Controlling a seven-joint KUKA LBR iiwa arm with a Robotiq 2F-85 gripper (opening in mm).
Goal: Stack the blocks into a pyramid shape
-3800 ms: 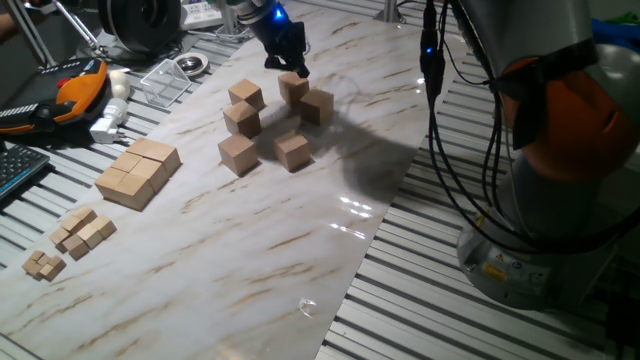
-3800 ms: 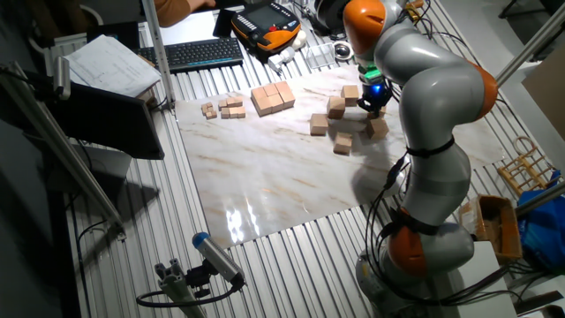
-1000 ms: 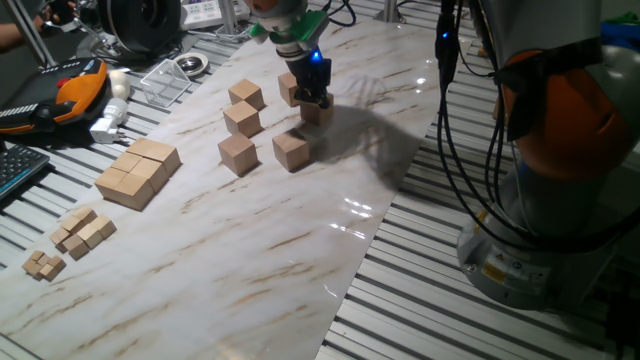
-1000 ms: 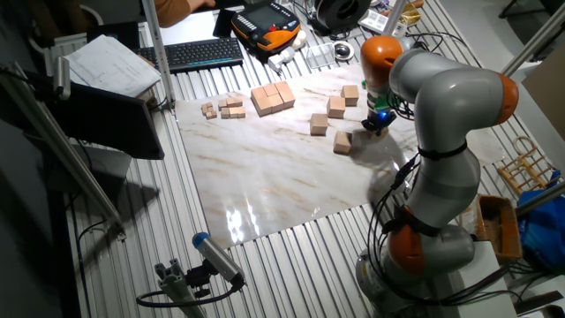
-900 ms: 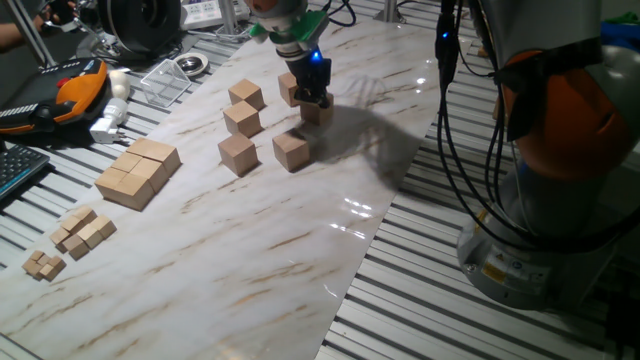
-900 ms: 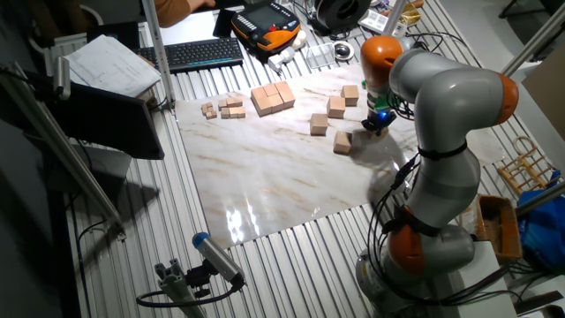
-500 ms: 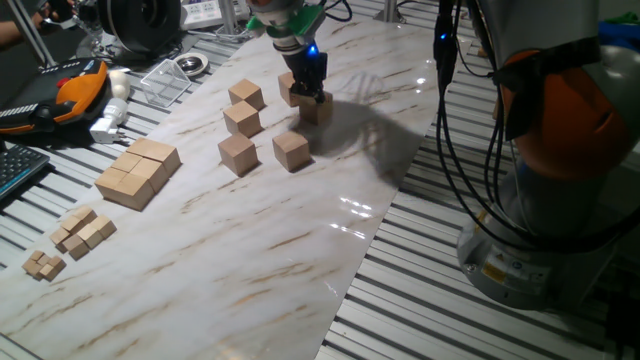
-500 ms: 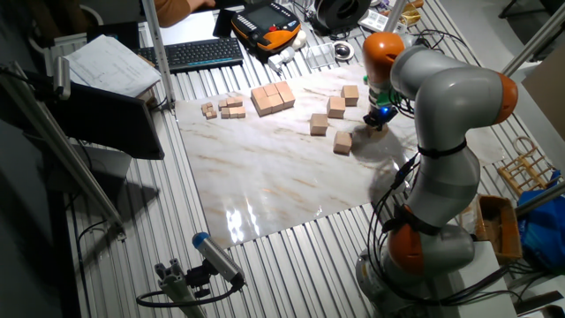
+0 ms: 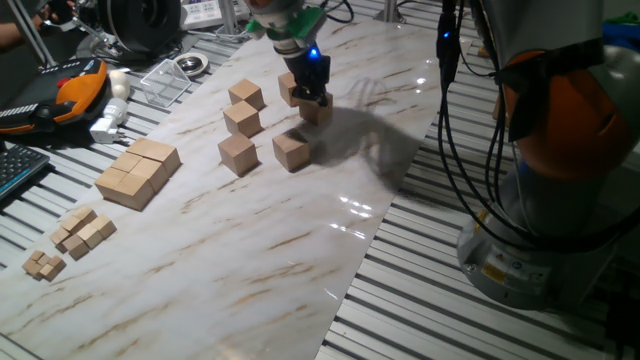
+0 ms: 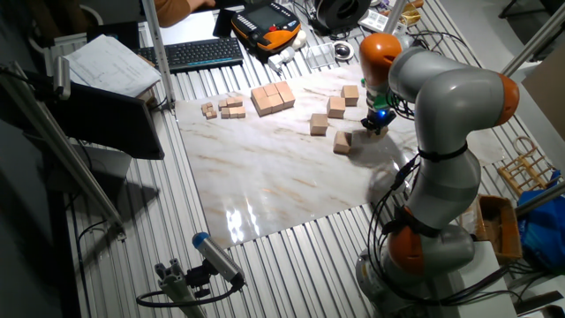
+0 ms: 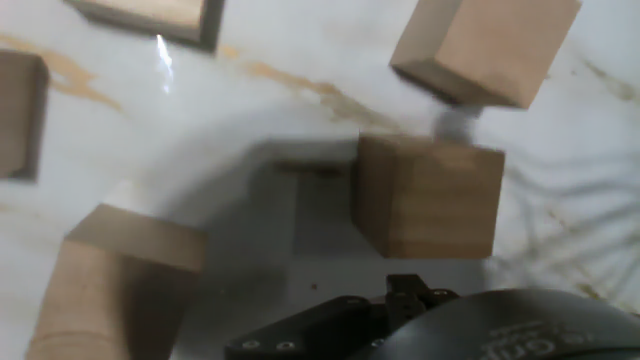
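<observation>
Wooden block (image 9: 316,110) right under gripper (image 9: 312,96), down low over marble sheet (image 9: 300,220); fingers hidden in hand view, opening impossible to tell.

Hand (image 9: 322,100) covering part of one block (image 9: 318,112); fingertips out of sight in hand view, several blocks (image 11: 18,112) cut by edges, everything blurred.

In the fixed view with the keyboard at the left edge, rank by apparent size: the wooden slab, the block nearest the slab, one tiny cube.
1. Wooden slab, clearly largest.
2. Block nearest the slab.
3. Tiny cube, smallest, though it sits nearest the camera.
</observation>
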